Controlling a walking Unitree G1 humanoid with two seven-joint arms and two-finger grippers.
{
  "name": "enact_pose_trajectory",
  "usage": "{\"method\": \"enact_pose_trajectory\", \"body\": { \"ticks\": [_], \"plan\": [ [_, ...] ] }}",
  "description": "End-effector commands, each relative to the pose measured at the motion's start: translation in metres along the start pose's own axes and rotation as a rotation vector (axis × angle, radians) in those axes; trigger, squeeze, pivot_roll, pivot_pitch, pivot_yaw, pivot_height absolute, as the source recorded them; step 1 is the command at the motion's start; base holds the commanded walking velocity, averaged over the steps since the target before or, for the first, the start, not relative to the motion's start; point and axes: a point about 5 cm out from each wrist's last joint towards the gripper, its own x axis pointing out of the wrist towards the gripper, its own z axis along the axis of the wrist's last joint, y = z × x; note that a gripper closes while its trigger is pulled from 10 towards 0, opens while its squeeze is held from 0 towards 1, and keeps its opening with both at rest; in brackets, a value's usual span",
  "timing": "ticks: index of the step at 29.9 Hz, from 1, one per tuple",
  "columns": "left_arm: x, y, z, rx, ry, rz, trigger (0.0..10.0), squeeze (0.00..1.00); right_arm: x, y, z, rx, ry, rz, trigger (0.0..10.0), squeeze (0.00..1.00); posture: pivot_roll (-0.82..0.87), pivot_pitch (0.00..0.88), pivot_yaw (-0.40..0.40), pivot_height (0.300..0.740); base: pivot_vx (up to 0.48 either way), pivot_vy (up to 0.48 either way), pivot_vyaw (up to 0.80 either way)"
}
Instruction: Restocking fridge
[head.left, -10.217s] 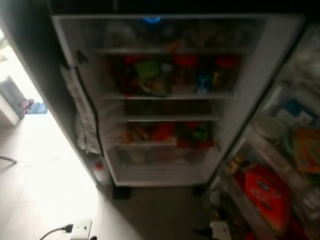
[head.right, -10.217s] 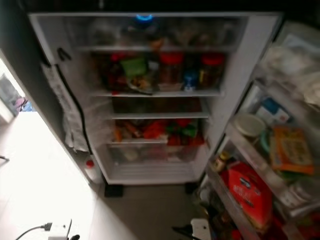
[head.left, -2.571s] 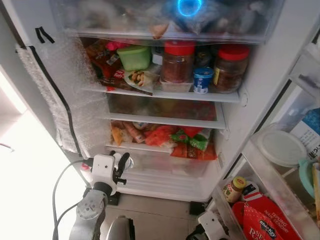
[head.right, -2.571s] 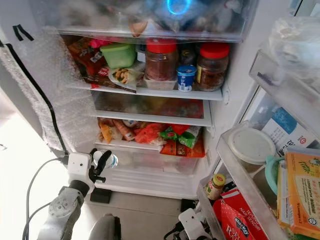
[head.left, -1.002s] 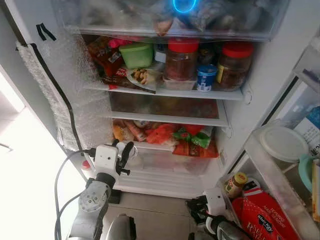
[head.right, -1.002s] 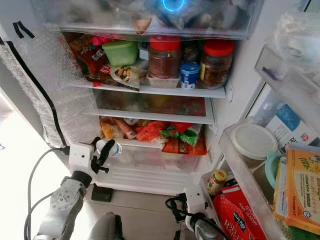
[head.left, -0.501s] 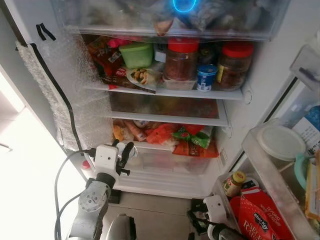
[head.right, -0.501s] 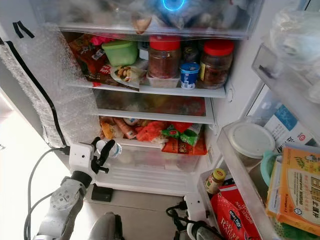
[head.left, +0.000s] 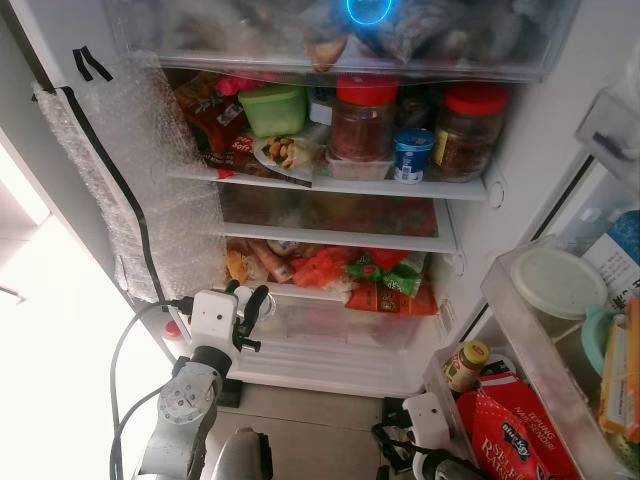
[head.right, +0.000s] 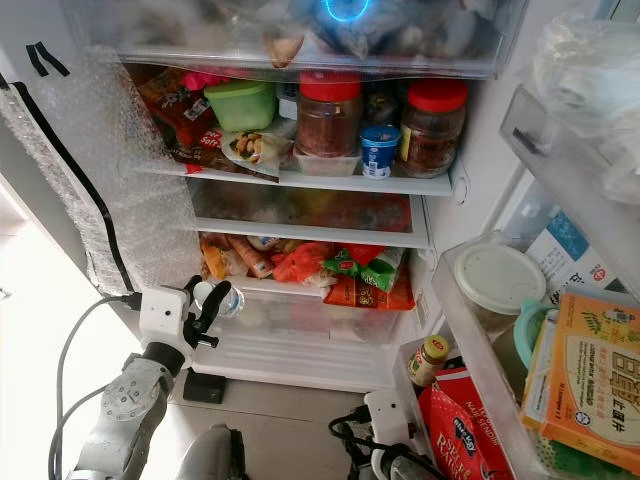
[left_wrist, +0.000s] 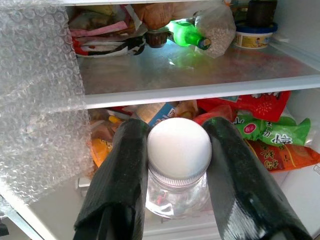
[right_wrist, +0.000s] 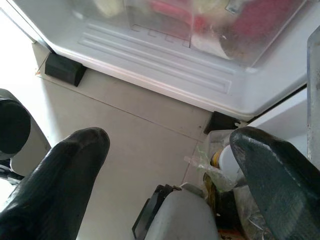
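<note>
Currently the left gripper (head.left: 248, 300), at lower left of the head view, grips a white-capped clear bottle (left_wrist: 178, 162) before the open fridge (head.left: 500, 230). The right gripper (right_wrist: 165, 165) hangs low, fingers wide. Next likely: ease the bottle onto a free shelf (left_wrist: 200, 75).

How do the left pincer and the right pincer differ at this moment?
The left pincer is shut on a white-capped clear bottle; the right pincer is open and empty. The left is raised before the fridge's lower shelf; the right hangs low over the floor. Both have black fingers.
</note>
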Motion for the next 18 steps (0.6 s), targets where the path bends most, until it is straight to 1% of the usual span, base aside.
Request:
{"method": "enact_pose_trajectory", "body": {
  "ticks": [1, 2, 5, 18],
  "plan": [
    [0.0023, 0.0, 0.0097, 0.021, -0.038, -0.009, 10.0, 0.0, -0.0002, -0.0005, -0.0019, 0.007, 0.016, -0.005, 10.0, 0.0, 0.04, 0.069, -0.005, 0.648, 0.0, 0.0, 0.0],
    [0.0024, -0.0001, 0.0097, 0.021, -0.038, -0.01, 10.0, 0.0, 0.0, -0.0003, -0.0014, 0.007, 0.014, -0.004, 10.0, 0.0, 0.04, 0.069, -0.005, 0.648, 0.0, 0.0, 0.0],
    [0.0025, -0.0008, 0.0098, 0.022, -0.038, -0.013, 10.0, 0.0, 0.0005, 0.0003, -0.0001, 0.006, 0.009, -0.001, 10.0, 0.0, 0.04, 0.068, -0.006, 0.648, 0.24, 0.0, 0.0],
    [0.0034, -0.0014, 0.0104, 0.027, -0.042, -0.015, 10.0, 0.0, -0.0005, 0.0013, -0.0028, 0.009, 0.011, 0.006, 10.0, 0.0, 0.04, 0.068, -0.006, 0.648, 0.259, 0.0, 0.0]
  ]
}}
